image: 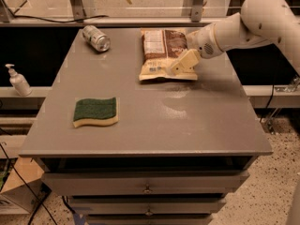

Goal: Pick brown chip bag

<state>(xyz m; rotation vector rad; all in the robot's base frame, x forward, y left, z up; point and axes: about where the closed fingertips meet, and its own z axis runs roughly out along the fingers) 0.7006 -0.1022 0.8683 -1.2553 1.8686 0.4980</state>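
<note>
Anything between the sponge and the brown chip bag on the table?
Nothing: in the camera view, only bare table separates the sponge from the brown chip bag. The gripper is over the bag's lower-right corner.

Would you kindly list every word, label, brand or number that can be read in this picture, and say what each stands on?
No text here can be read.
On the brown chip bag: a white label patch and dark lettering, too blurred to read.
On the can: no legible print.
On the pump bottle, left of the table: no legible label.
On the sponge: no writing.
On the gripper, at the bag's lower right part: no marking.
</note>
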